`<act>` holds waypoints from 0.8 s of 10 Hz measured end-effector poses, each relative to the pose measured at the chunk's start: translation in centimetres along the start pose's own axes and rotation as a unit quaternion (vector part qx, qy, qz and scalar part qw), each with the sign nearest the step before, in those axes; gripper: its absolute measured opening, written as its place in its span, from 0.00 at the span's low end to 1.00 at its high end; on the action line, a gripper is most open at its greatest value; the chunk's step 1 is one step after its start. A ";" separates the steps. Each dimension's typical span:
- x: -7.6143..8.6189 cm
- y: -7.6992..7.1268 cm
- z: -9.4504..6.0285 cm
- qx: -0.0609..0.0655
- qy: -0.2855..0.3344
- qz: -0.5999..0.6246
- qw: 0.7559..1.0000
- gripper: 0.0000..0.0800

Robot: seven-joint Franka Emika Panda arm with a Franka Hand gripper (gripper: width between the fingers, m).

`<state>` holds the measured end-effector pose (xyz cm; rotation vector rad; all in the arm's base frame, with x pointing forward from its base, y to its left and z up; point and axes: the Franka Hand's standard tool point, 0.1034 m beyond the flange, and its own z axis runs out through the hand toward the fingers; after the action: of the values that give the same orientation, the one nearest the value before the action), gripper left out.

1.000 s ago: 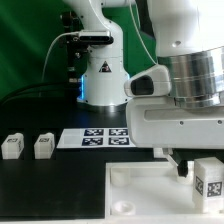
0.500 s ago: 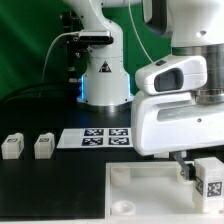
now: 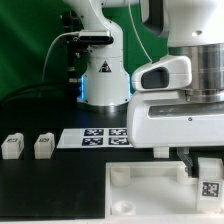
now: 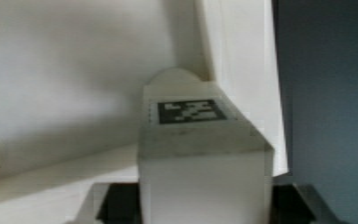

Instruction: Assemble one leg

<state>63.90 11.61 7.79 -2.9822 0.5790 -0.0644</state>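
My gripper (image 3: 207,170) is shut on a white leg (image 3: 210,183) with a black-and-white tag on its face, and holds it upright over the right part of the large white tabletop (image 3: 140,185). In the wrist view the leg (image 4: 201,140) fills the middle between the two dark fingers (image 4: 119,203), with the tabletop's raised edge (image 4: 229,50) just beyond its tip. Two more legs lie on the black table at the exterior view's left, one at the far left (image 3: 12,146) and one beside it (image 3: 43,146).
The marker board (image 3: 95,138) lies flat behind the tabletop. The robot's white base (image 3: 100,75) stands at the back, in front of a green backdrop. A round corner socket (image 3: 120,205) shows near the tabletop's front left corner.
The gripper has moved slightly, staying at the same height, and closed on the leg. The two loose legs have not moved.
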 end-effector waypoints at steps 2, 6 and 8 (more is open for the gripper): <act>0.3 0.6 0.0 0.017 -0.009 0.167 0.986 0.38; -0.3 0.7 0.0 0.039 -0.049 0.461 0.885 0.38; -0.3 0.8 0.0 0.044 -0.066 0.569 0.818 0.38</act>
<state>63.33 11.01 7.68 -2.0371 2.0850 0.2013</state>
